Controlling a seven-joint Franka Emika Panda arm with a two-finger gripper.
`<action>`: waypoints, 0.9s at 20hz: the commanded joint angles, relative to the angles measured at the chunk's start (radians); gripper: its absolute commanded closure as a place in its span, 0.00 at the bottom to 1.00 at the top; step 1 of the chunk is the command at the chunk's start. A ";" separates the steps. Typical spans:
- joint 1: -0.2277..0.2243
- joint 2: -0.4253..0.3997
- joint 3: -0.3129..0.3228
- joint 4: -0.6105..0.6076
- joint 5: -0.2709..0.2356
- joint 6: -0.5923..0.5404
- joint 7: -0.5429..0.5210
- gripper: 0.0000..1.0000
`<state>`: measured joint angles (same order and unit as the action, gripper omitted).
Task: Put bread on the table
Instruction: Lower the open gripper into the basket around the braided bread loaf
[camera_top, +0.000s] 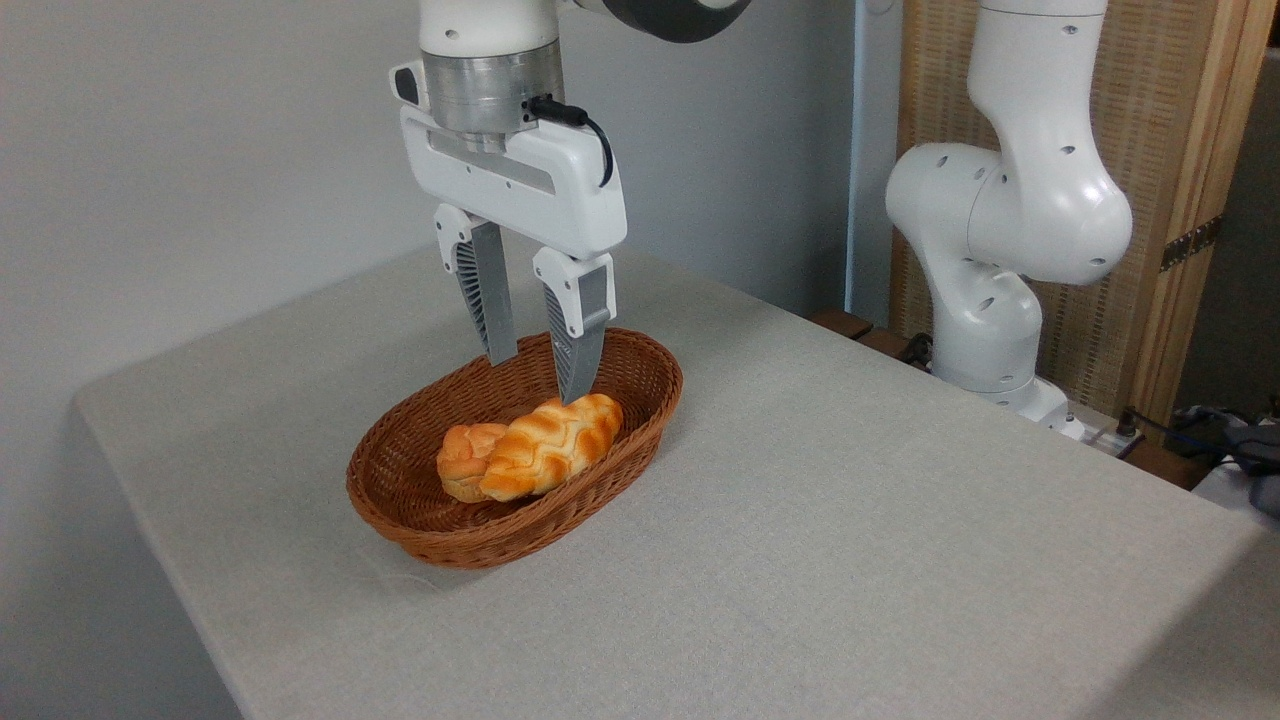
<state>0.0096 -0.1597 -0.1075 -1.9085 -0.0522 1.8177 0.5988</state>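
The bread (555, 443), a golden-orange braided loaf with pale seams, lies inside the brown wicker basket (420, 520) on the table (850, 520). A small round bun (462, 460) rests against its left end. My gripper (538, 382) hangs over the back half of the basket, open, fingers pointing down. The right fingertip (573, 385) is well above the loaf's far end. The left fingertip sits higher, toward the basket's far rim. Nothing is between the fingers.
The arm's white base (1000, 320) stands at the table's far right edge. A wooden screen (1180, 200) and cables (1220, 430) lie behind it. Grey-beige cloth spreads right of and in front of the basket.
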 joint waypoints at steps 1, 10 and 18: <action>-0.034 -0.006 0.005 0.000 -0.003 -0.082 0.021 0.00; -0.072 -0.003 0.005 -0.026 -0.001 -0.058 0.021 0.00; -0.157 -0.003 0.006 -0.170 -0.001 0.121 0.019 0.00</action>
<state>-0.1129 -0.1532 -0.1106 -2.0115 -0.0524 1.8701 0.6111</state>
